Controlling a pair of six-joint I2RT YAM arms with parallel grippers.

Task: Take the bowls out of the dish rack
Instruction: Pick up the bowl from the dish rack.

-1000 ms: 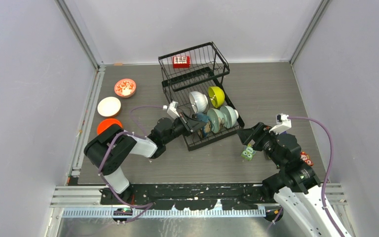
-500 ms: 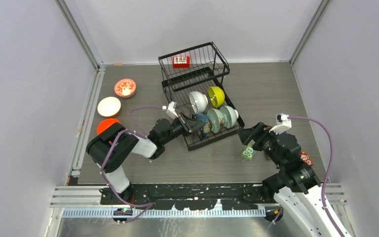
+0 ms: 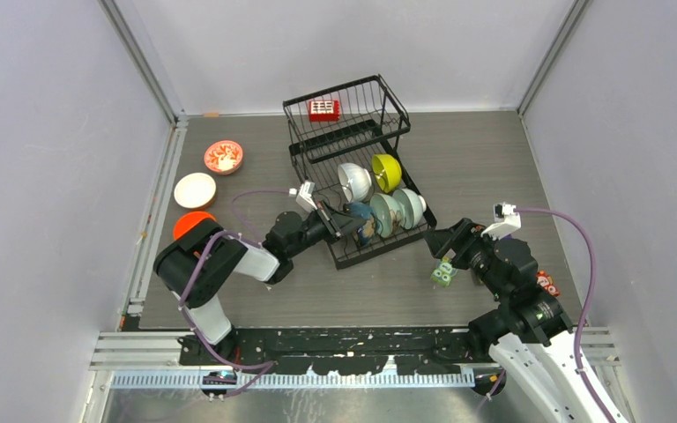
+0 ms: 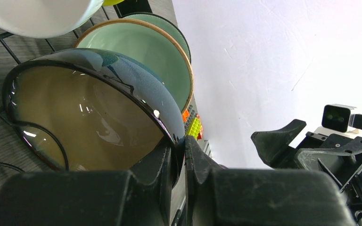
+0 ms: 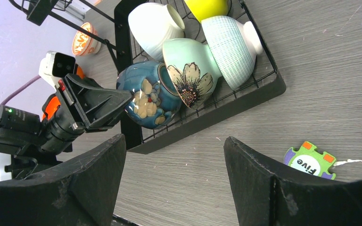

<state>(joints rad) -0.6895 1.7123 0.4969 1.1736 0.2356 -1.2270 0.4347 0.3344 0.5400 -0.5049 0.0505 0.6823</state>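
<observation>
Blue-glazed outside in the right wrist view, tan inside in the left wrist view, the bowl (image 5: 146, 101) is standing on edge in the dish rack (image 5: 217, 116), the left tool (image 4: 178, 145) pinching its rim. The right tool (image 5: 172, 146) is hanging open above the counter (image 5: 311, 56).

Grey table (image 3: 494, 159) w/ dish rack (image 3: 345, 141), bowls (image 3: 195, 189), puzzle pc (image 3: 443, 274)

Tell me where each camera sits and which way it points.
Top external: above and behind the robot, looking down on the dish rack, left arm and right arm.
Left wrist: on the left gripper, facing into the dark bowl it pinches by the rim.
Right wrist: on the open right gripper, facing the rack's lower tier between its own fingers.
Shared: both wrist views show the dark bowl and the other gripper.
</observation>
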